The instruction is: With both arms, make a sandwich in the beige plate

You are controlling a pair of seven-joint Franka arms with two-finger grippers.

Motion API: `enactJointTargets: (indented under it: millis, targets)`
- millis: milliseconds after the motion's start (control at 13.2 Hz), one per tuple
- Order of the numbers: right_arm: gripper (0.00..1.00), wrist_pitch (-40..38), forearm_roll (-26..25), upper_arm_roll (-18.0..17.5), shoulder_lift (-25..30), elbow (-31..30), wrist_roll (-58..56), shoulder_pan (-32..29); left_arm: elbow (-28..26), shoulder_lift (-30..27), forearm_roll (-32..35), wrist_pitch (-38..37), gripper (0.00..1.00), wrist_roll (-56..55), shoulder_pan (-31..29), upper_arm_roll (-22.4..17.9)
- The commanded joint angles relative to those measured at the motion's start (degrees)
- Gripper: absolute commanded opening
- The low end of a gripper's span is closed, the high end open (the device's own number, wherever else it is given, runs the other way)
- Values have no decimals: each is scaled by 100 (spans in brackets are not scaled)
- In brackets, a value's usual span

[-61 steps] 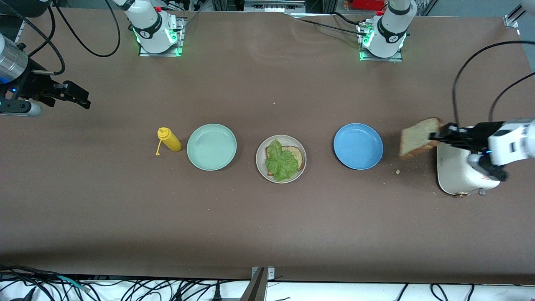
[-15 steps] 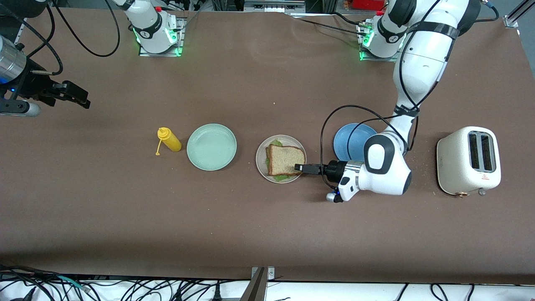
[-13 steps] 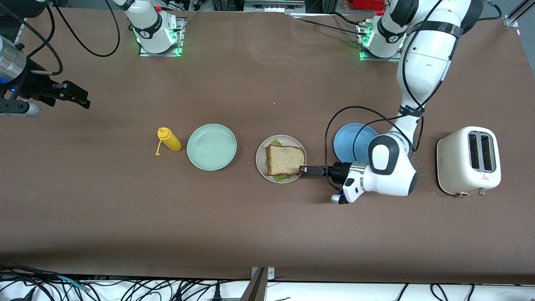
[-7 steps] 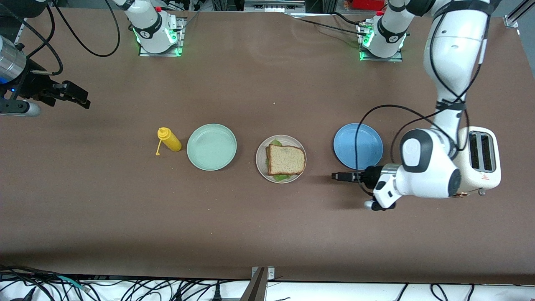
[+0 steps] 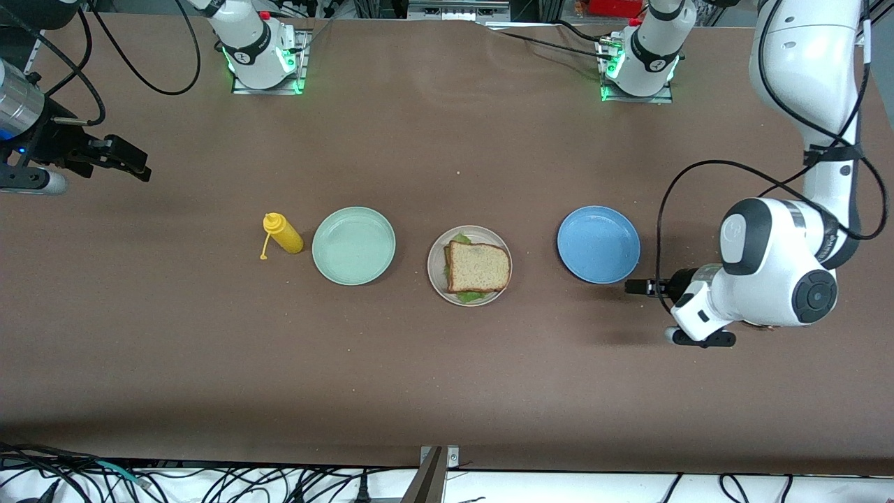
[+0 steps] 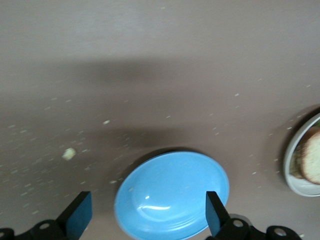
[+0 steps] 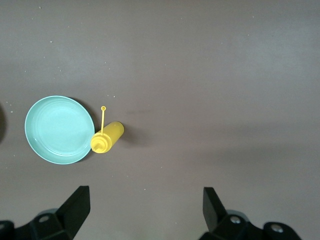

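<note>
**Item 1. Left gripper**: black two-finger tool on a white rounded arm, fingers spread wide, nothing between them. You have it well above bare table just beside the blue plate's rim. Risk, as a judgement: swing it wide toward its own end of the table and arm or cable could catch the cream toaster, mostly hidden under the wrist.

**Item 2. Blue plate**: round, shallow, glossy, empty; the plate closest to the left gripper. Crumbs are scattered on the matte brown table around it. A low sweep would likely nudge this light dish.

**Item 3. Sandwich**: square-ish brown speckled top slice with darker crust, ruffled green lettuce showing at its edges. It sits in the beige plate, a round pale dish with raised rim, past the blue plate from the left gripper. The build looks complete; the slice sits loose, so any return contact could slide it off.

**Item 4. Mint green plate**: round, smooth, empty; well apart from either gripper.

**Item 5. Yellow squeeze bottle**: lying on its side, cap dangling by its tether, beside the mint plate.

**Item 6. Right gripper**: waiting over its own end of the table, fingers apart, empty.
</note>
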State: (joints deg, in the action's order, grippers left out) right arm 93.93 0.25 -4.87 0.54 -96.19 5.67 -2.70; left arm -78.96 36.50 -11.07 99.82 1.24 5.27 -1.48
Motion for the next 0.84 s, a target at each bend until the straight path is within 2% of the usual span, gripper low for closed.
enactJointTargets:
  millis: [0, 228, 532, 760]
  targets:
    - [100, -6, 89, -41, 122, -102, -66, -64, -155, -432, 726, -365, 100, -237, -8, 16]
    - [100, -6, 89, -41, 122, -102, -66, -64, -198, -766, 1264, -726, 100, -256, -139, 24]
    - [100, 3, 89, -41, 122, -102, -58, -64, -777, -1600, 1291, -780, 100, -430, -298, 16]
    - [100, 29, 63, -41, 122, -102, -58, -64, -919, -2049, 1291, -911, 100, -616, -298, 42]
